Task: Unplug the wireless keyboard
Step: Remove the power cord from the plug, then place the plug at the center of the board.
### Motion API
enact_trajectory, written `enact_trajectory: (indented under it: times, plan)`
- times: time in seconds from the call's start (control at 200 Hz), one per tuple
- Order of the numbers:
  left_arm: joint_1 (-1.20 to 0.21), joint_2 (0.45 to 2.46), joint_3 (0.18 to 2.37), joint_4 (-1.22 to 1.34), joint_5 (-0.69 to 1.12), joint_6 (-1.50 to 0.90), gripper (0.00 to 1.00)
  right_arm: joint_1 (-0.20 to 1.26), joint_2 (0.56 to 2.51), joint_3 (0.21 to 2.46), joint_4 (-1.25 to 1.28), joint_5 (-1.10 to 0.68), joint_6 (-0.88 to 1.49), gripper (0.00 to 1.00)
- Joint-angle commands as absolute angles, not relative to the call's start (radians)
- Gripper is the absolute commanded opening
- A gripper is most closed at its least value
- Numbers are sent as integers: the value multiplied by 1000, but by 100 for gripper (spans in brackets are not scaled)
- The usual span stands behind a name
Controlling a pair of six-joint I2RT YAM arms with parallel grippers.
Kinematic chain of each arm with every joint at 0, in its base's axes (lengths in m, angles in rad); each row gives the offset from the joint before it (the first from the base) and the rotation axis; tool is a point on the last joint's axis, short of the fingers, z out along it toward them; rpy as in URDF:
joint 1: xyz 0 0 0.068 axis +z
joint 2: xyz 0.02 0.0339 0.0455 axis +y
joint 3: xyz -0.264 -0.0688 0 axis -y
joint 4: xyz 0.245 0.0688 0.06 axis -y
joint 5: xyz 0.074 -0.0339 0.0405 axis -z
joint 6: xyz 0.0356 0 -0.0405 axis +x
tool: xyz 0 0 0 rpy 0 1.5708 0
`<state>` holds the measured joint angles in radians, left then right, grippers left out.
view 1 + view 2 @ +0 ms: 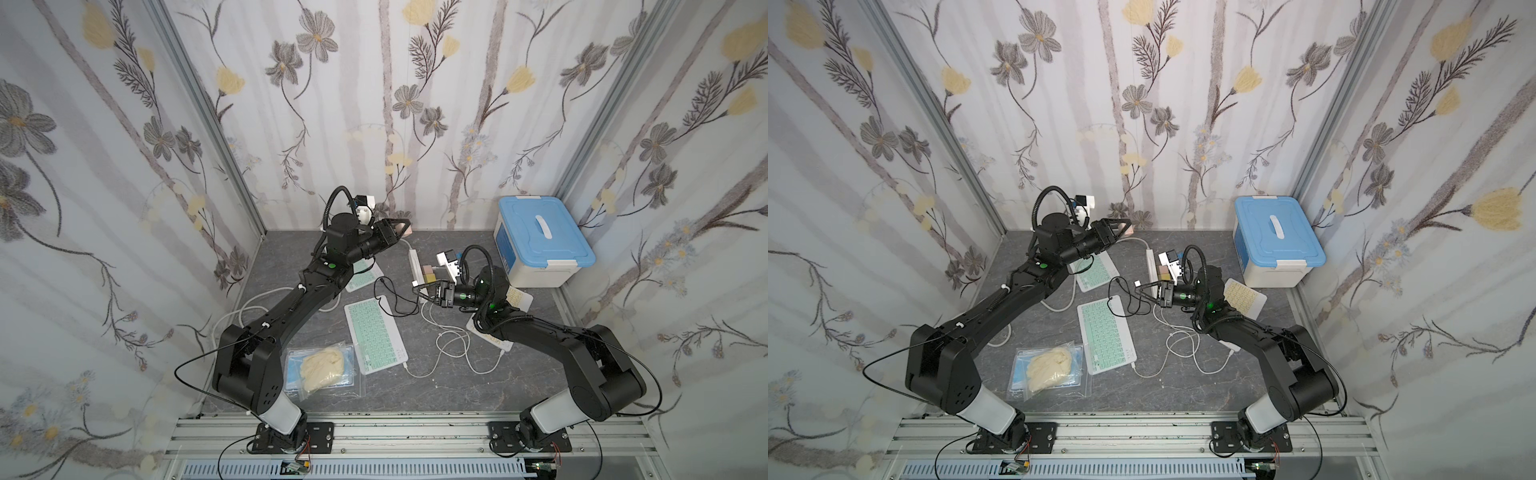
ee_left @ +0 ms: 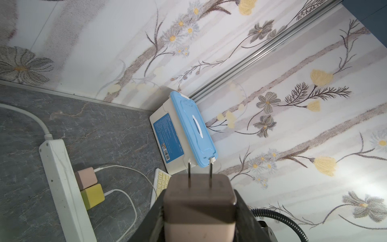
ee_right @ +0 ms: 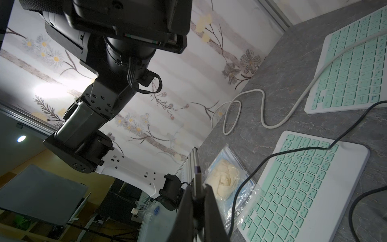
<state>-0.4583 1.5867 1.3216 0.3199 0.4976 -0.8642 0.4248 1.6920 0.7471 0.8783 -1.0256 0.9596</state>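
Low in a top view a crinkled clear plastic bag [image 1: 322, 368] of cream cloth lies on the grey marbled tabletop [image 1: 415, 395]. Just right of it is the wireless keyboard [image 1: 376, 332] — a flat white slab with mint keys at frame centre. A thin white cable [image 1: 415, 375] meets its lower right corner, and a black cable [image 3: 303, 149] drapes across its upper keys. Just up and right, clear of the keys, the right gripper [image 1: 417, 287] is pinched together on a flat metal plug [image 3: 198, 178]. Beyond lies a long white power strip [image 1: 414, 266] with a pink charger [image 2: 85, 178] and a yellow charger [image 2: 93, 196] side by side. Higher, the left arm hides part of a second mint keyboard [image 1: 363, 276]. The left gripper [image 1: 399, 228], well up-frame of the wireless keyboard, clamps a blocky pink adapter [image 2: 199, 201] — two prongs bare. A blue-lidded box [image 1: 540, 241] sits upper right, by the floral wall.
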Motion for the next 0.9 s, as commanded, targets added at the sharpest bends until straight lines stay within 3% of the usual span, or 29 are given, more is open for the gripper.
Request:
enact_trajectory:
  times: [0.0, 0.235, 0.495, 0.699, 0.894]
  plan:
    - [-456, 1566, 1316, 341, 488, -849, 0, 423, 1697, 763, 858, -1031, 923, 0]
    - [-424, 1474, 1327, -51, 312, -649, 0, 393, 1647, 780, 640, -993, 766, 0]
    - [-370, 1425, 1282, -465, 15, -490, 0, 247, 1515, 759, 439, -946, 619, 0]
    - [-289, 1502, 1233, -564, -130, -472, 0, 184, 1471, 714, 402, -919, 580, 0]
    - [-175, 1711, 1364, -641, -224, -401, 0, 183, 1480, 681, 408, -927, 571, 0]
